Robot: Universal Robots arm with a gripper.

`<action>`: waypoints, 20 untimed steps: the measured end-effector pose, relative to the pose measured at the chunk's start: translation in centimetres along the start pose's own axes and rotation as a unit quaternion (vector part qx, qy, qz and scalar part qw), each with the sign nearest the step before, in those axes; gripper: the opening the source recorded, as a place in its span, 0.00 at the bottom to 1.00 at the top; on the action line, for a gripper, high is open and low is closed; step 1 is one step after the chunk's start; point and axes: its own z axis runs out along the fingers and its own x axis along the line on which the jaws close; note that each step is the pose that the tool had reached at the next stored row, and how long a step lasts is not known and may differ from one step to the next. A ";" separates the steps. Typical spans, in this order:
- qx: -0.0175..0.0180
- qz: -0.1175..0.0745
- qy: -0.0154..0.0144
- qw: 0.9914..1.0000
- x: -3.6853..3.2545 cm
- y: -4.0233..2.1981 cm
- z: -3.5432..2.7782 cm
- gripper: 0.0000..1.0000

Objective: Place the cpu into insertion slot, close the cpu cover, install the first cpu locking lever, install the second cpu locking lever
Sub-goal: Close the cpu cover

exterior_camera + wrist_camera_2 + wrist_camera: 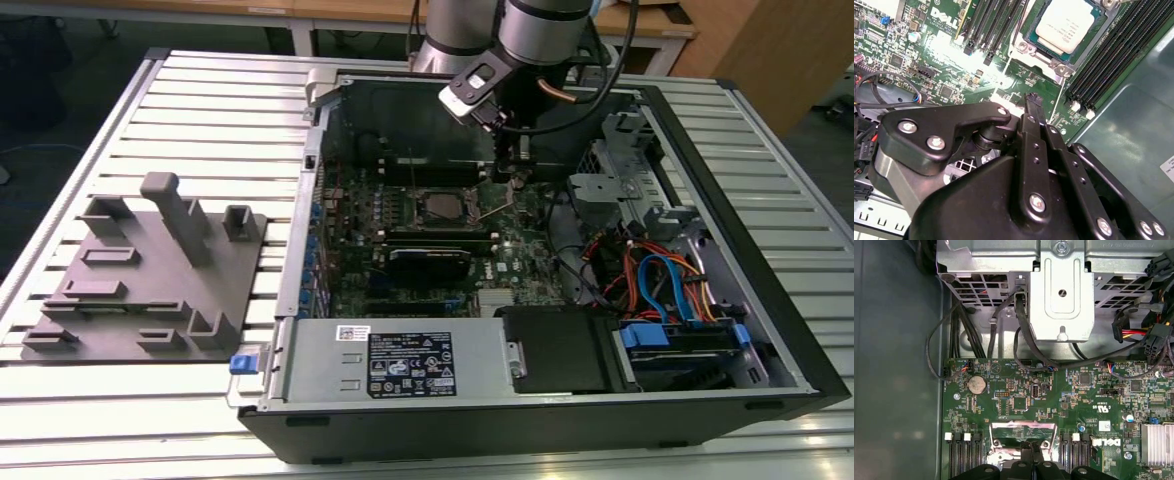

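Observation:
The cpu (1066,25), a pale silver square, sits in the insertion slot (1029,34) on the green motherboard. The silvery cpu cover (1046,57) stands open beside it, with the chip uncovered. The open cover's frame stands out from the socket's side, close beside my fingertips. My gripper (1032,99) hovers just off that side with its black fingers shut and nothing seen between them. In the exterior view the gripper (505,165) hangs inside the open case, to the right of the cpu (438,205). In the first wrist view the cover (1024,431) gleams just beyond the gripper (1030,452).
Black memory slots (1114,55) flank the socket. A metal drive cage (1061,295) with black cables lies beyond the board. Coloured cables (654,285) fill the case's right side. A grey fixture block (147,270) stands on the slatted table at the exterior view's left.

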 end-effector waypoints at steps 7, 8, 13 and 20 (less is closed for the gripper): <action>0.000 0.000 0.000 1.000 0.01 0.97 0.01 0.11; 0.000 0.000 0.000 1.000 0.01 0.97 0.01 0.11; 0.000 0.000 0.000 1.000 0.01 1.01 0.03 0.11; 0.000 0.000 0.000 1.000 0.02 1.57 0.17 0.11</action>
